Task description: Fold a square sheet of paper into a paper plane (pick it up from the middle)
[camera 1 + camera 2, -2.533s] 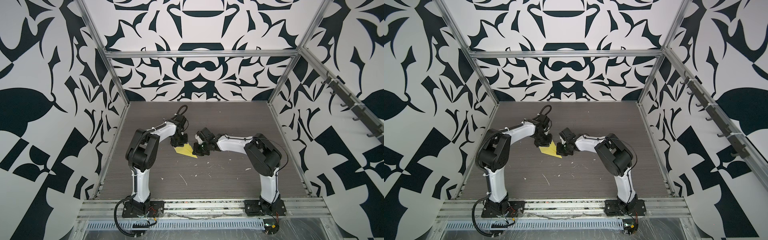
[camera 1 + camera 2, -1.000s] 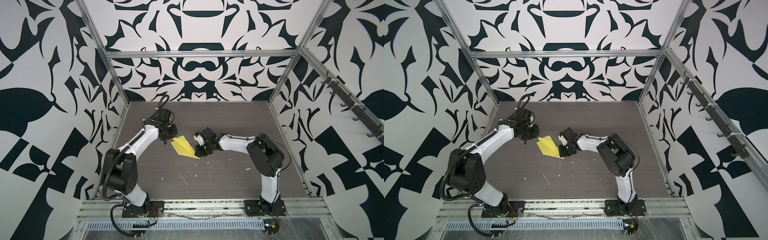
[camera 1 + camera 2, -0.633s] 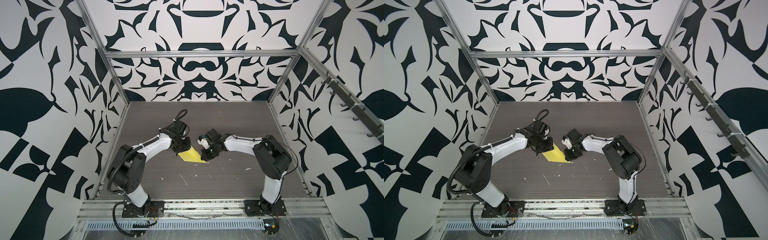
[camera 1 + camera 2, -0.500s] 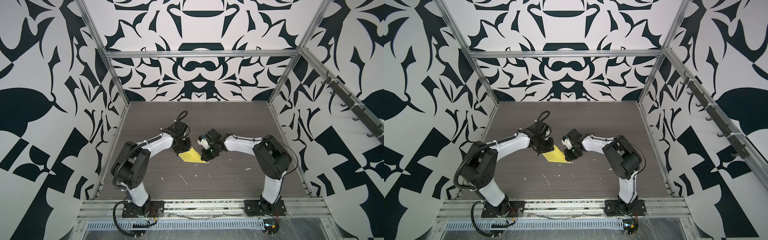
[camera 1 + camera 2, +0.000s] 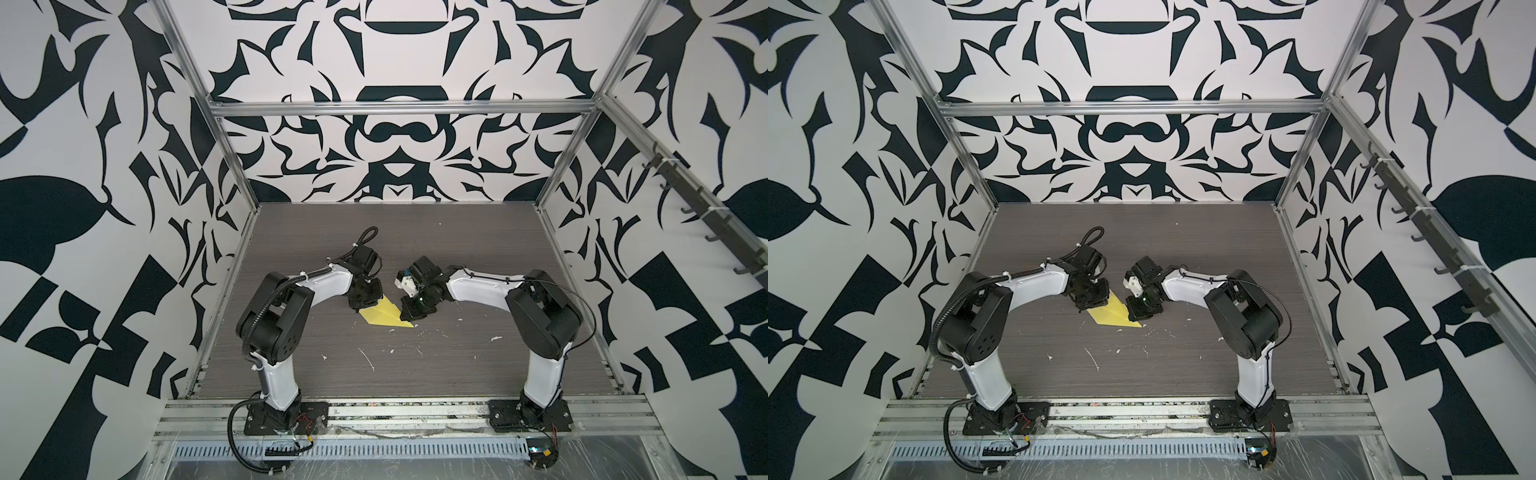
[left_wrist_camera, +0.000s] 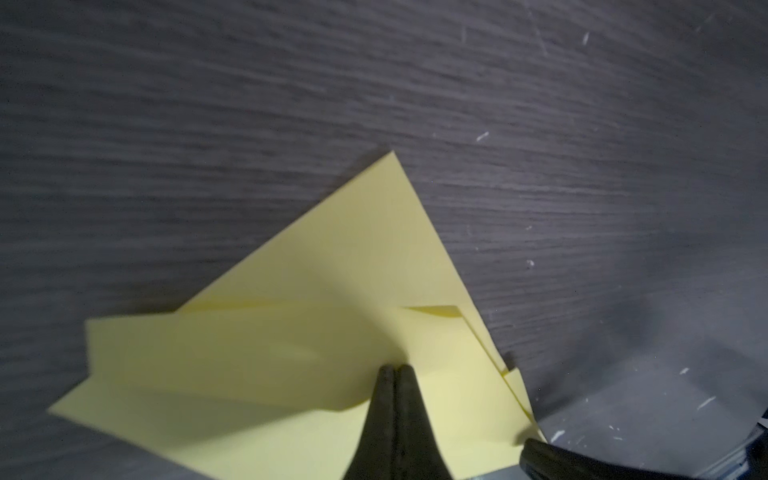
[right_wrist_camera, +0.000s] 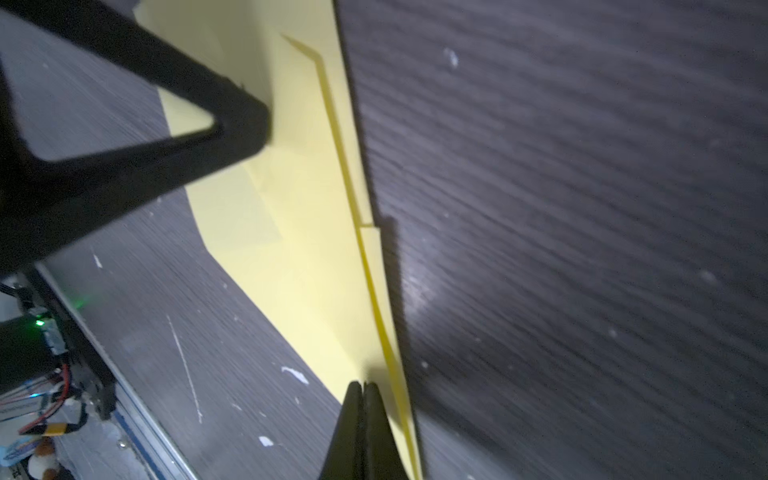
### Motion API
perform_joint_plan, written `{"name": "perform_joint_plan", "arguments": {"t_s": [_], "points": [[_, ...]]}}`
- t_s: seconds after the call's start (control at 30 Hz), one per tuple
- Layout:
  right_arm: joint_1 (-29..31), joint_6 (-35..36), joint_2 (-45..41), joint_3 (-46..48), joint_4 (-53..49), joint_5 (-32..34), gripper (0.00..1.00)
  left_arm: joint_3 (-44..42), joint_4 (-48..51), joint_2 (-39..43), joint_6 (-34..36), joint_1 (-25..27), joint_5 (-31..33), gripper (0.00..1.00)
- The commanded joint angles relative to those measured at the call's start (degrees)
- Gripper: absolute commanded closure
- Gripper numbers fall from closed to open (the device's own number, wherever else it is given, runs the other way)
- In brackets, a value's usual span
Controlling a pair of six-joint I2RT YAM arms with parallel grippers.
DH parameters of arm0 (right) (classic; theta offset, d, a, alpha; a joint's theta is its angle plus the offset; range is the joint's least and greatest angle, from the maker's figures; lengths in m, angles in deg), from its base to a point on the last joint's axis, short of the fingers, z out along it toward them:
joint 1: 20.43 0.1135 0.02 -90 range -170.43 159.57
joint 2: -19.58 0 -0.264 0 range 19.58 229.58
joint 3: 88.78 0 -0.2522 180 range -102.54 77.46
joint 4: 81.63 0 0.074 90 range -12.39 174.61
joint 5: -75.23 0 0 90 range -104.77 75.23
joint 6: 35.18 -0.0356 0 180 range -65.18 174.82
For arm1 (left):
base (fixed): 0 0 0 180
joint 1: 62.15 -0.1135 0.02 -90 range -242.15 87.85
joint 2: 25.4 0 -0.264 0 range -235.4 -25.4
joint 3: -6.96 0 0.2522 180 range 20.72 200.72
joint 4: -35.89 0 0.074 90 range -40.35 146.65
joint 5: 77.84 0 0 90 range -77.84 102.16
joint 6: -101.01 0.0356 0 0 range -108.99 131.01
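Note:
The square sheet of paper (image 5: 384,318) (image 5: 1113,318) is yellow and lies folded into a flat pointed wedge mid-table, its point toward the right. My left gripper (image 5: 362,306) (image 5: 1087,306) is shut, and its tips rest on the wide end. The left wrist view shows those tips (image 6: 394,369) together on top of the paper (image 6: 332,291), with nothing between them. My right gripper (image 5: 410,315) (image 5: 1139,313) is shut too. Its tips (image 7: 362,384) press on the narrow end of the paper (image 7: 307,249). The layered folded edge stands slightly raised.
Small white flecks (image 5: 368,359) are scattered over the dark wood-grain table (image 5: 457,365) in front of the paper. Patterned walls and aluminium posts (image 5: 232,166) close in the sides and back. A metal rail (image 5: 395,415) carrying both arm bases runs along the front.
My left arm swung in from the left and came down on the paper's wide end, with its jaws closing fully. The paper shifted a little toward the front. My right gripper stayed on the narrow end.

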Motion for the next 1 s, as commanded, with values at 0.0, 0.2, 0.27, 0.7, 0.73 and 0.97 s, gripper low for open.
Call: {"name": "perform_joint_plan", "arguments": {"t_s": [0.0, 0.2, 0.27, 0.7, 0.73, 0.97], "points": [[2.22, -9.17, -1.35, -3.70, 4.68, 0.08, 1.00, 0.68, 2.02, -1.55, -0.58, 0.04, 1.96, 0.99], [2.47, -18.95, 3.73, -5.50, 8.42, 3.02, 1.00, 0.14, 2.19, -2.01, -0.58, 0.13, 2.44, 1.00], [2.47, -20.05, 4.54, -5.86, 8.90, 3.39, 1.00, -0.07, 2.05, -2.01, -0.48, 0.18, 2.80, 1.00], [2.05, -22.18, 2.73, -1.41, 9.15, 5.12, 1.00, -0.60, 2.61, -2.79, 0.04, 0.13, 3.75, 1.00], [1.89, -22.27, 2.19, -0.69, 9.15, 5.44, 1.00, -0.58, 2.66, -2.89, 0.10, 0.14, 3.85, 1.00], [0.49, -22.54, -1.25, 4.47, 7.78, 6.51, 1.00, -0.69, 3.00, -3.24, 0.59, 0.13, 4.44, 1.00]]}}
